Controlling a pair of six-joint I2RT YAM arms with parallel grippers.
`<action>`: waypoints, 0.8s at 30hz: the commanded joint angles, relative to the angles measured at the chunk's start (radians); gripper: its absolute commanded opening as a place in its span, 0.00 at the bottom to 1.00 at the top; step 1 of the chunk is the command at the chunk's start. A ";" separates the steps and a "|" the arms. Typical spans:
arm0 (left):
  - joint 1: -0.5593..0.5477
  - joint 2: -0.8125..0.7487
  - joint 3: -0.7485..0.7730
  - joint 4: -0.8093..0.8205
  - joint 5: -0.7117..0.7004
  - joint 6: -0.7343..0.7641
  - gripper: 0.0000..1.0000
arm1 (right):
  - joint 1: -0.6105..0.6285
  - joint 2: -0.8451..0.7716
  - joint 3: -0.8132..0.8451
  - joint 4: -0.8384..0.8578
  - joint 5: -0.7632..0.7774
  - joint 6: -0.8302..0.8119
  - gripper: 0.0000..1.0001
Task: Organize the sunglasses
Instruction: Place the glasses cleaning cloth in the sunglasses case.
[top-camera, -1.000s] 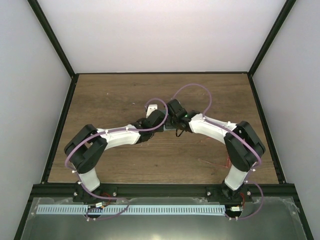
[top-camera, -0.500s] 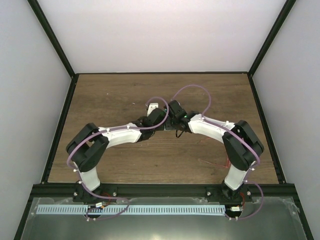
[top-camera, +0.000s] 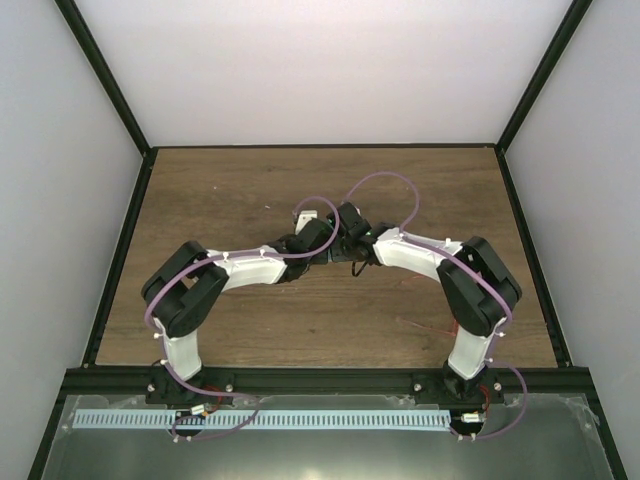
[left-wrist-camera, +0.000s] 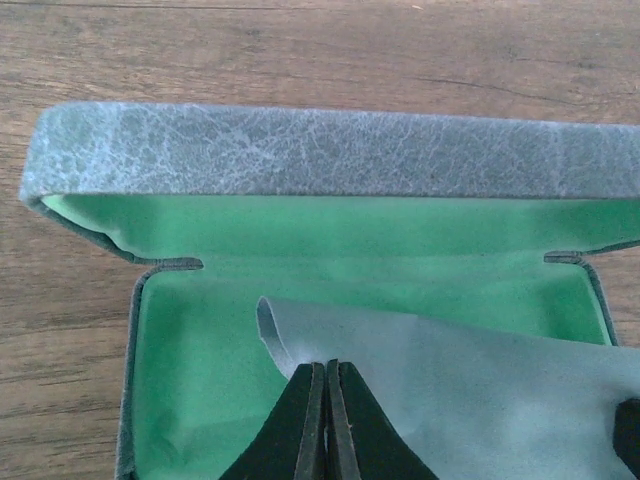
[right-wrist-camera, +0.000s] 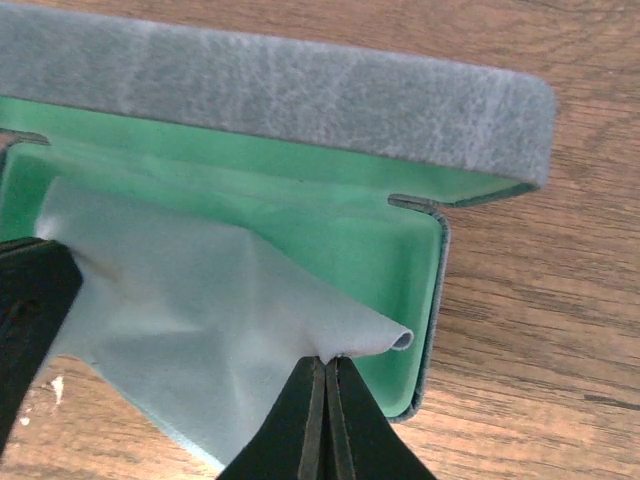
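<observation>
The case (left-wrist-camera: 300, 150) lies open at the middle of the table (top-camera: 220, 190), its blue-grey lid standing along the far side and its green lining exposed. A pale blue cloth (left-wrist-camera: 480, 390) is spread over the lower half of the case, its edges overhanging the near rim. The left gripper (left-wrist-camera: 326, 372) has its fingers pressed together, pinching the left edge of the cloth, where a small fold curls upward. The right gripper (right-wrist-camera: 325, 364) is likewise clamped on the right corner of the cloth, just inside the right end of the case. The sunglasses (top-camera: 418, 327) are not in view; there are only faint thin red lines on the table, near right of the case, beside the right arm; no detail is readable.
</observation>
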 joint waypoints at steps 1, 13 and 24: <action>0.010 0.014 0.021 0.018 0.009 0.017 0.05 | -0.014 0.023 0.026 -0.006 0.031 -0.002 0.01; 0.013 -0.074 -0.006 0.012 -0.004 0.019 0.05 | -0.016 -0.101 -0.024 0.030 0.053 0.001 0.01; 0.017 -0.043 0.001 0.035 -0.013 0.022 0.06 | -0.016 -0.062 -0.023 0.046 0.084 -0.011 0.01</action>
